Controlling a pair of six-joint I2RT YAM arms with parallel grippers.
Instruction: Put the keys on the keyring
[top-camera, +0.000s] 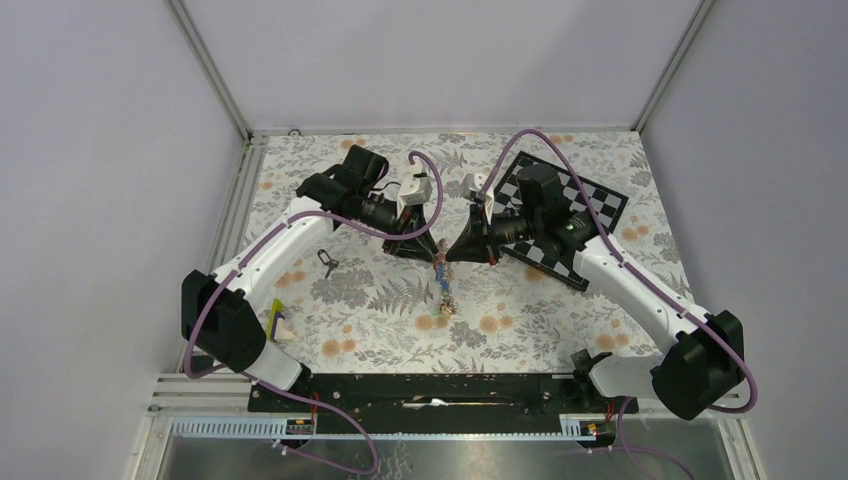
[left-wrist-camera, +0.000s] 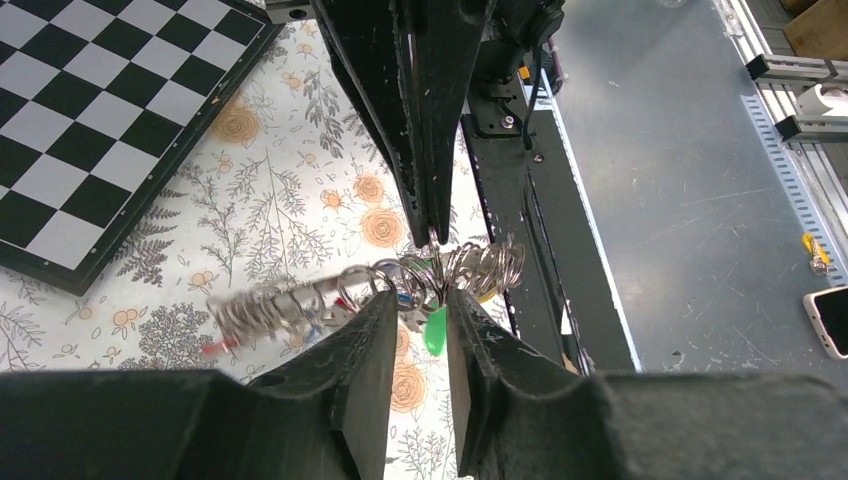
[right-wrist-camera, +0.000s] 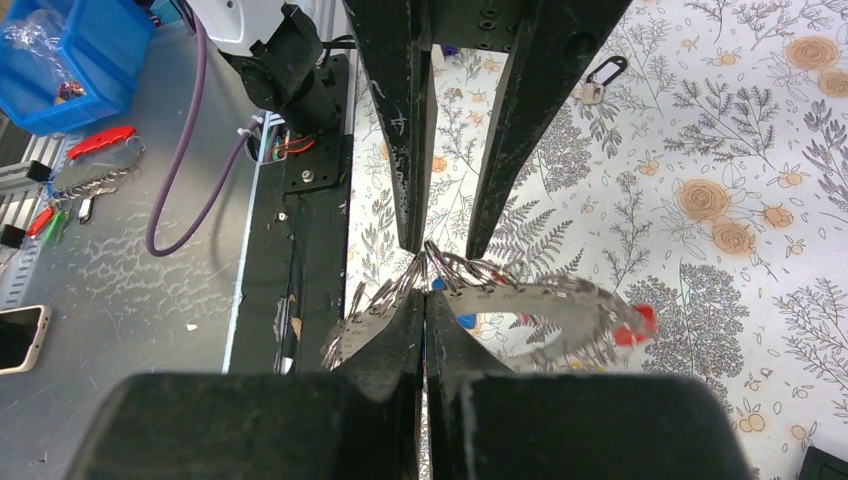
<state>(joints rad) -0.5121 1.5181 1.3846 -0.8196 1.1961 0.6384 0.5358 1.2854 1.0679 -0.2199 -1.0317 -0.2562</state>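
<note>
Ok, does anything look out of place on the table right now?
Yes: a black carabiner clip lies alone on the floral table, well left of the key bunch that the shut right pincer holds up, so it looks strayed.

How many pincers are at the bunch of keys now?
2. The left pincer is open around part of the bunch of keys, reaching in from the left. The right pincer is shut on it, reaching in from the right. None is hidden.

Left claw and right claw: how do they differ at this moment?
The left claw has its jaws apart; the right claw has them shut. A green key shows through the left claw's gap; the right claw pinches the keyring. Both are black and point at each other.
</note>
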